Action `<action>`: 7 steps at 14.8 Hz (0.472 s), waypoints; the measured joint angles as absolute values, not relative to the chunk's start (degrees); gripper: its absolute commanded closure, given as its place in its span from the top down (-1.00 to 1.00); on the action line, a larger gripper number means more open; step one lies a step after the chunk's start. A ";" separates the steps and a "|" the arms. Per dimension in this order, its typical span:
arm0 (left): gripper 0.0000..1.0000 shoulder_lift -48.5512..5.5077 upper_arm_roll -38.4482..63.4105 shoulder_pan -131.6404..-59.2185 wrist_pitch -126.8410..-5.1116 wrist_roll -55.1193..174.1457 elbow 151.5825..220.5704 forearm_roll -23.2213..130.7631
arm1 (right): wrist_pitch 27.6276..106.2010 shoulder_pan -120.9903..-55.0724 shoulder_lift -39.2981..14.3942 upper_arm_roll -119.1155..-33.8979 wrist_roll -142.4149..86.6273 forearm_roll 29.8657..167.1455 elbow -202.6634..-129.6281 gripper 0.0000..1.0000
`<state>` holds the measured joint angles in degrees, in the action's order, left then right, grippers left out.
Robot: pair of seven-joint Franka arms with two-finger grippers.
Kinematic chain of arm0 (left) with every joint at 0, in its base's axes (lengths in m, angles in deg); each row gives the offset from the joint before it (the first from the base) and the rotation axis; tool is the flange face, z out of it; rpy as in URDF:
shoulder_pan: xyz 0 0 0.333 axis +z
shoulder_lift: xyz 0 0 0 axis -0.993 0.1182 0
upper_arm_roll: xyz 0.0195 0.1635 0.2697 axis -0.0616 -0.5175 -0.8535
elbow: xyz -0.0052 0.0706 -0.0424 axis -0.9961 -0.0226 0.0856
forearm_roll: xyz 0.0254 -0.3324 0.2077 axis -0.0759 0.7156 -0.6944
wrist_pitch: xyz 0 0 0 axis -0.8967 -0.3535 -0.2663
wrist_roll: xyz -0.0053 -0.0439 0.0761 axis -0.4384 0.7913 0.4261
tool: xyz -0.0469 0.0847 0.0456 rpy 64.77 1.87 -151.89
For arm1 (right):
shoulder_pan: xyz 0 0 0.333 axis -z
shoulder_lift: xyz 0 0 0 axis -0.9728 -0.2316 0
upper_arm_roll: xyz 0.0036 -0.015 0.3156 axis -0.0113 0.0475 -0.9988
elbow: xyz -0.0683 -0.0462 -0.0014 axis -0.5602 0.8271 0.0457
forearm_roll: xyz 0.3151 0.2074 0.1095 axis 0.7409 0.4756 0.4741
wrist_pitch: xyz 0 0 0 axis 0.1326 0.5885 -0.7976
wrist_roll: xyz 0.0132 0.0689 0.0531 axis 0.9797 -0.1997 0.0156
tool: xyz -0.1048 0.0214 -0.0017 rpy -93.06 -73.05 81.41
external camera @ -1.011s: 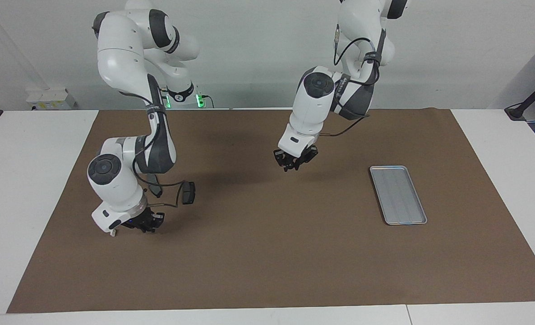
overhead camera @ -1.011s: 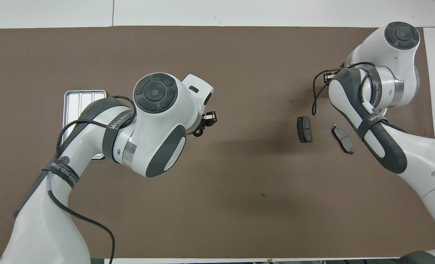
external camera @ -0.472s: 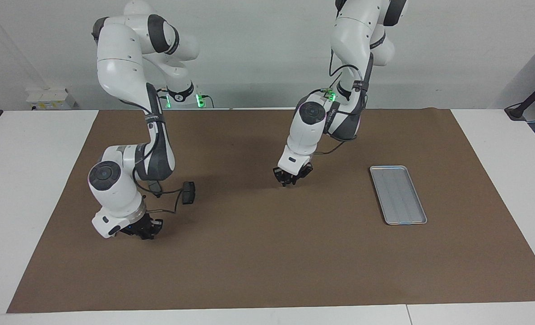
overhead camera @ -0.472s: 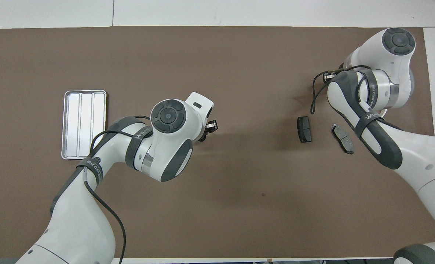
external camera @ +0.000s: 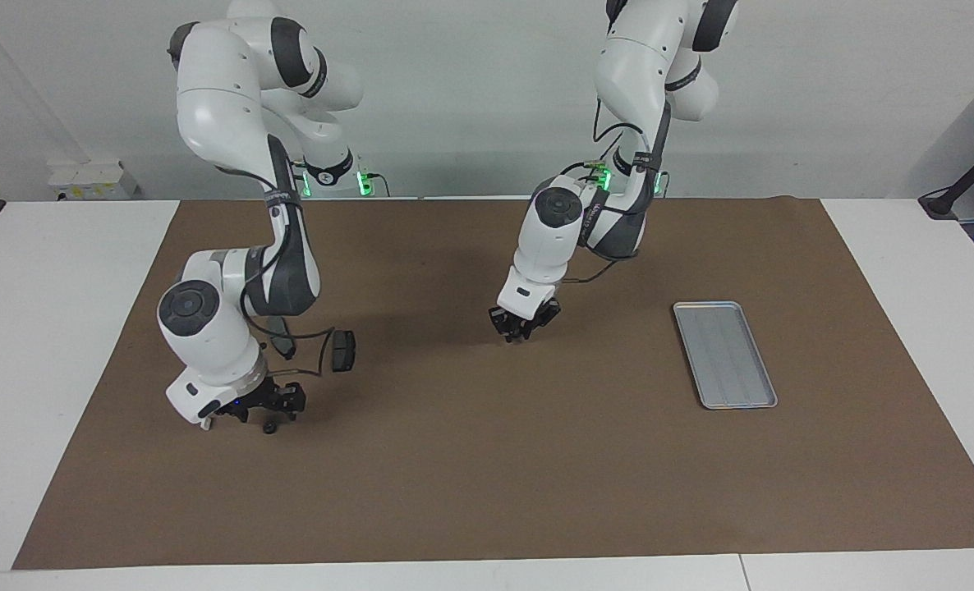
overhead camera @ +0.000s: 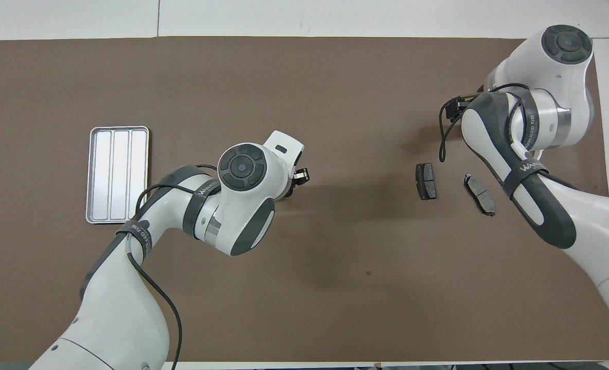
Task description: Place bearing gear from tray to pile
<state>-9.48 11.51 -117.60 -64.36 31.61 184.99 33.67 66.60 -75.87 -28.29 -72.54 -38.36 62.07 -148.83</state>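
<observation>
Now, facing view first: the right tool [external camera: 261, 408] has just gone from pressed together to spread, low over the brown mat [external camera: 487, 460] at the right arm's end of the table. A small dark bearing gear [external camera: 269, 428] lies on the mat right under it, let go. It sits near a dark brake pad [external camera: 342, 350] of the pile and farther from the robots than the pad, so the drop looks done. The left tool [external camera: 522, 325] has moved down mid-mat; cannot tell any load. The tray [external camera: 725, 355] shows no part.

Overhead view: the right arm hides its tool and the gear. Two pads [overhead camera: 426, 181] lie beside it, unmoved. The left tool [overhead camera: 295, 181] is partly closed; any load is unreadable. The tray [overhead camera: 118, 174] looks bare.
</observation>
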 measured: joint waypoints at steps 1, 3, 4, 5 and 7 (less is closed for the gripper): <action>-1.00 -9.32 11.25 -117.49 -64.91 31.62 185.00 33.09 | 63.57 -76.75 -25.92 -72.56 -38.36 62.07 -148.53 1.00; -1.00 -8.70 10.76 -117.11 -65.71 31.62 185.01 32.00 | 57.89 -78.63 -21.03 -72.62 -38.36 62.07 -148.29 1.00; -1.00 -8.39 10.66 -116.89 -65.94 31.66 185.01 31.88 | 55.33 -79.50 -18.78 -72.67 -38.36 62.07 -148.27 1.00; -1.00 -8.16 10.66 -116.72 -66.17 31.67 185.01 31.85 | 53.16 -80.31 -16.81 -72.72 -38.40 62.07 -148.30 1.00; -1.00 -7.98 10.67 -116.66 -66.30 31.67 185.00 31.83 | 49.67 -81.85 -13.69 -72.79 -39.04 62.07 -148.32 1.00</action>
